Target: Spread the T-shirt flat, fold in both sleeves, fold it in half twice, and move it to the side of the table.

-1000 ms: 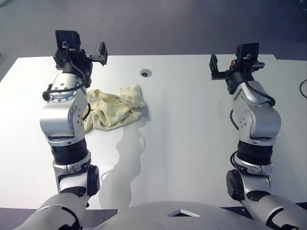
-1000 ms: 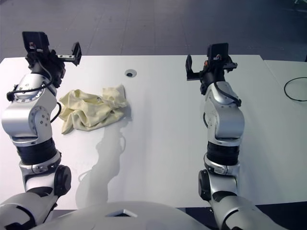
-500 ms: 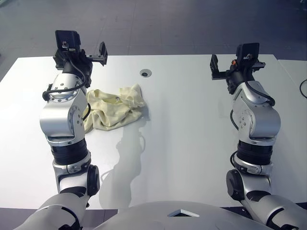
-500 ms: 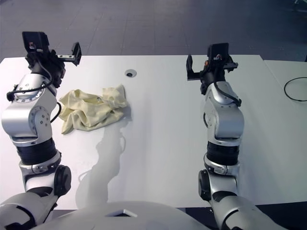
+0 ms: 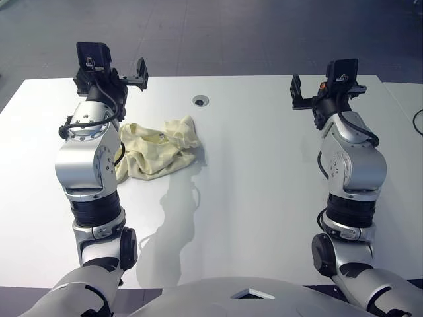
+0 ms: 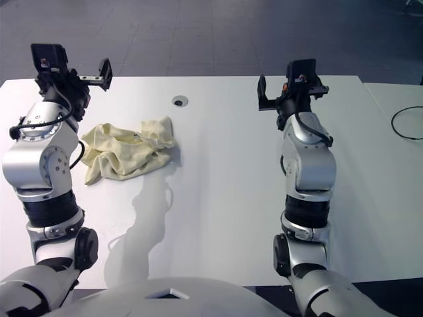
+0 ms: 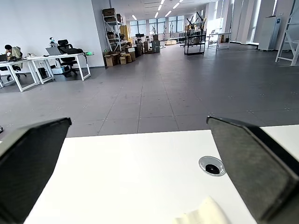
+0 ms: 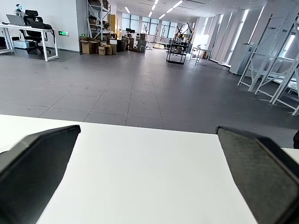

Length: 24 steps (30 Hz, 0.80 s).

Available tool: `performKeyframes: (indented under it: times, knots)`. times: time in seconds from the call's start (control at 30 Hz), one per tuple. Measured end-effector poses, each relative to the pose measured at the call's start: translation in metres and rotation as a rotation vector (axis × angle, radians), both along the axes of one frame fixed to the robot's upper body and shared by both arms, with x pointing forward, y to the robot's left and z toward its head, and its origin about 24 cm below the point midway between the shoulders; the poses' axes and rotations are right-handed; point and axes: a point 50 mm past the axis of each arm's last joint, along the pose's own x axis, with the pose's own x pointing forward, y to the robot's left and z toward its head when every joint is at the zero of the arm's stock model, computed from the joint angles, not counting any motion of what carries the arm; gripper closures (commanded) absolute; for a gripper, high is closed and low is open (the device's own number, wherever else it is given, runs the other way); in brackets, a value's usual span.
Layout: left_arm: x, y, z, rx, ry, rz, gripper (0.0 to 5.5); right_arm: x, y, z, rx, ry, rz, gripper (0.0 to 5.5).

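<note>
A pale yellow T-shirt lies crumpled in a heap on the left half of the white table. My left gripper is held up over the table's far left, just behind the heap, with its fingers wide apart and nothing between them. One corner of the T-shirt shows below the left gripper in the left wrist view. My right gripper hangs over the far right of the table, well away from the cloth. It is open and empty too, as the right wrist view shows.
A round cable grommet sits in the table near the far edge, behind the T-shirt. A black cable loop lies on a neighbouring table to the right. Bare tabletop stretches across the middle, right and front.
</note>
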Motion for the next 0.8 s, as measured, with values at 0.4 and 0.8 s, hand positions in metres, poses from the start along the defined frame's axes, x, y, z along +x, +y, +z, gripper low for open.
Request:
performKeyframes:
  times: [0.4, 0.8]
  knots:
    - [0.001, 0.009, -0.112, -0.071, 0.362, -0.067, 0.10, 0.000, 0.000, 0.000, -0.002, -0.002, -0.002, 0.12]
    - [-0.021, -0.035, -0.153, 0.199, 0.548, -0.396, 0.10, 0.000, 0.001, 0.000, -0.001, -0.002, 0.000, 0.12]
